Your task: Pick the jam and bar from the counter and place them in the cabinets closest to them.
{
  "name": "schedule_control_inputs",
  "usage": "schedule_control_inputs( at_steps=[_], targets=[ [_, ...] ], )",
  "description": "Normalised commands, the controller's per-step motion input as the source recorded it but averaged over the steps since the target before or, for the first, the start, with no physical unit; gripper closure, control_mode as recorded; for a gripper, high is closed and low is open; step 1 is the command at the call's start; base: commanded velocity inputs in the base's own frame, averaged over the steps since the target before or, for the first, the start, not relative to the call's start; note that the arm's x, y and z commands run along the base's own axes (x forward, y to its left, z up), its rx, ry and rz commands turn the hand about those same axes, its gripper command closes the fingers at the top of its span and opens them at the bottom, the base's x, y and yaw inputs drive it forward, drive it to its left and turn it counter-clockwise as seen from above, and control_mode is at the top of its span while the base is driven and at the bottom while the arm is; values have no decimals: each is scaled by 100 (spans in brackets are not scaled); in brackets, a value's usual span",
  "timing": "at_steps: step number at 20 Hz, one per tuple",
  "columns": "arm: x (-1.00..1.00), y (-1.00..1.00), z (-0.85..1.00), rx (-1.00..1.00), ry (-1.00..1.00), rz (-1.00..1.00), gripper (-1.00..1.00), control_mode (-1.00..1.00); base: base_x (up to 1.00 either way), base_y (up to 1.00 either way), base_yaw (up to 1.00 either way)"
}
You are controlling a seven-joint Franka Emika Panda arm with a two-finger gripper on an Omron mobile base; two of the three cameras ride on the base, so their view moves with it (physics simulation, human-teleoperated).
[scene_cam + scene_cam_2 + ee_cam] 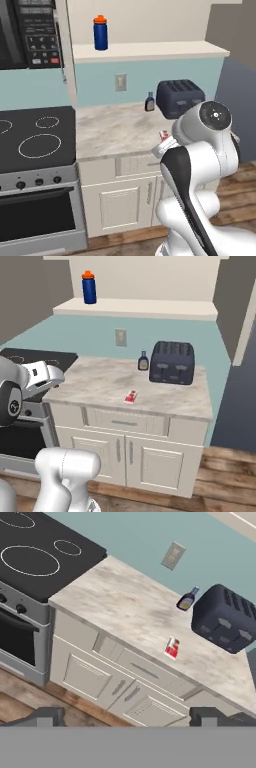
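Note:
The bar (132, 397) is a small flat red and white packet lying near the front edge of the beige marble counter (100, 383). From the hand camera the bar (172, 647) lies far ahead of my gripper (129, 718), whose two dark fingertips (42, 717) stand wide apart with nothing between them. The hand is held off the counter, out in front of its left end. My arm hides part of the bar (163, 135) in the left base view. The cabinets' open cream shelf (150, 307) runs above the counter. The jam is the small dark bottle beside the toaster.
A dark toaster (172, 362) and the jam stand at the back of the counter. A blue bottle (89, 287) with an orange cap is on the shelf. A black stove (35, 137) adjoins the counter's left, with a microwave (30, 30) above it.

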Motion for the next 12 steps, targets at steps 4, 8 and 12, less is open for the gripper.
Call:
schedule_control_inputs(
  at_steps=[4,8,12],
  targets=[
    [0,0,0,0,0,0,-100,100,-5,-62,0],
    [0,0,0,0,0,0,-100,100,-10,-56,0],
    [0,0,0,0,0,0,-100,100,-14,-48,0]
  ],
)
